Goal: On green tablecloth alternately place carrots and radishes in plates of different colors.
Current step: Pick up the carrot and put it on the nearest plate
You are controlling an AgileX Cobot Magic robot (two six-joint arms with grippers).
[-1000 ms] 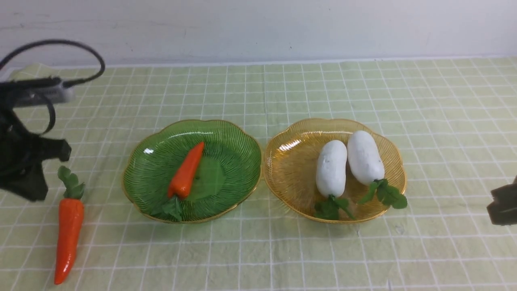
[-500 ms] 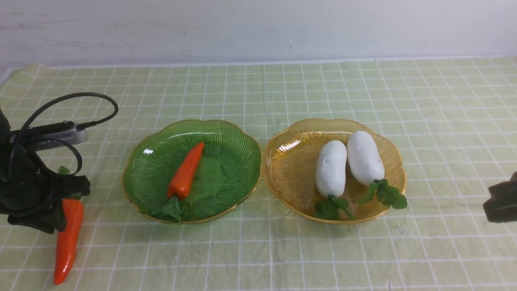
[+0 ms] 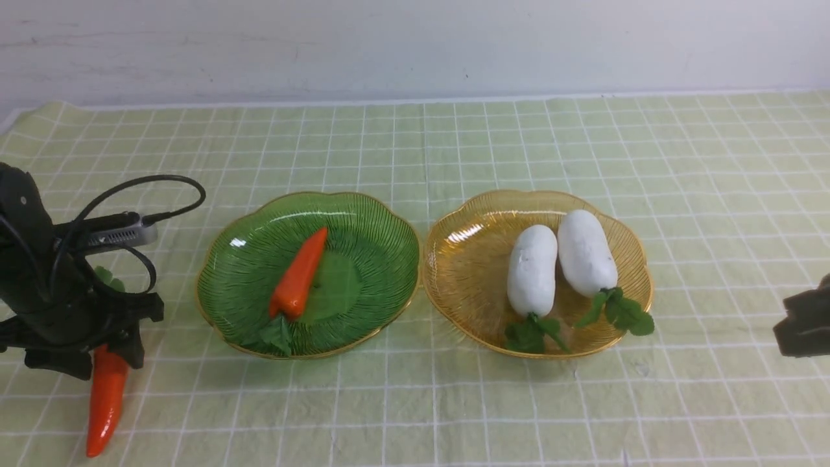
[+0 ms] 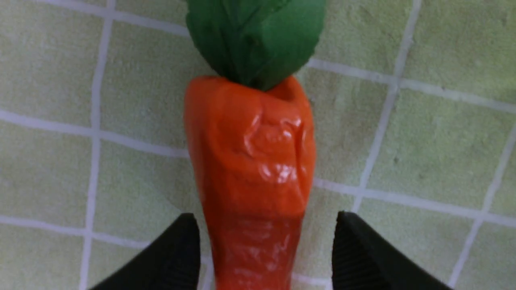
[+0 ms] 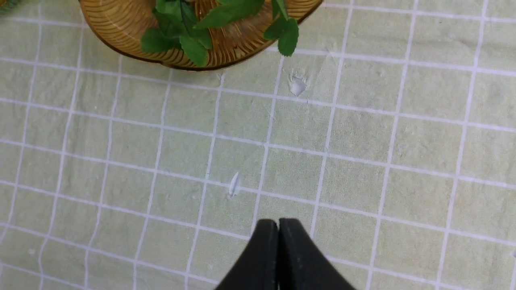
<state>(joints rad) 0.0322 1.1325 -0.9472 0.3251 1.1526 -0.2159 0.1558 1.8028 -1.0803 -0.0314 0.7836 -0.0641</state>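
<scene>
Straddling the loose carrot [image 4: 250, 161], lying on the cloth [image 4: 423, 141] at eight o'clock of the green plate [image 3: 382, 272], we hold our left gripper [image 4: 266, 217] spread to pinch it; our right gripper [image 5: 278, 225] waits pressed together.

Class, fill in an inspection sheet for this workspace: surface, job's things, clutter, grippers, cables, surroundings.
Surface: green tablecloth, white grid, slightly wrinkled.
Job's things: green plate holds one carrot; amber plate holds two radishes; second carrot lies on the cloth.
Clutter: two small white marks on the cloth, nature unclear.
Grippers: left gripper open, straddling the second carrot; right gripper shut, empty.
Cables: black cable loops above the left arm.
Surroundings: white wall behind.
</scene>
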